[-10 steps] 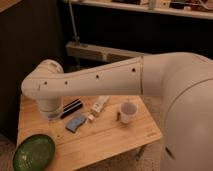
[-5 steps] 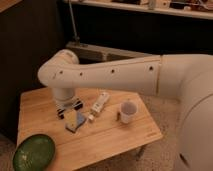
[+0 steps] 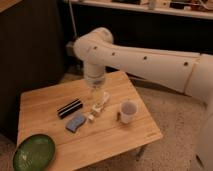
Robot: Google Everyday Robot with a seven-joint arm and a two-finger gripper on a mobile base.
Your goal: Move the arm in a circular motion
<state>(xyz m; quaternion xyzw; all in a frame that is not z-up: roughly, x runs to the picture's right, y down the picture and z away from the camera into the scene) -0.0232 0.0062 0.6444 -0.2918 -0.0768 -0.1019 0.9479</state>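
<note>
Surface [image 3: 116, 141]: small square light-wood table with visible grain, seen from above at an angle. One dark leg showed under the edge nearest the white mug [image 3: 128, 111].

Room: dim. Speckled pale floor [image 3: 172, 107] lay to the right of the mug and beyond it. A dark panel [image 3: 30, 47] stood well to the left of the mug, behind the surface's far left corner. A light shelf edge [image 3: 150, 7] ran along the top of the view, far behind the mug, with blurred items on it that I could not identify.

The arm [image 3: 150, 62]: a glossy white segment entered from the right, passed above and behind the mug, reached a rounded joint up and left of it, then turned straight down.

End effector [image 3: 98, 94]: pale tip, hanging over the surface just left of the mug and slightly behind it, directly over a white tube-like item [image 3: 102, 103]. Cannot tell whether it was wide or narrow, but it was holding nothing.

Other items, all left of the mug:
- black oblong block [image 3: 70, 107], left of the tube
- blue pad [image 3: 76, 122], left and slightly nearer
- green plate [image 3: 34, 152], far left at the near corner, well apart from the mug
</note>
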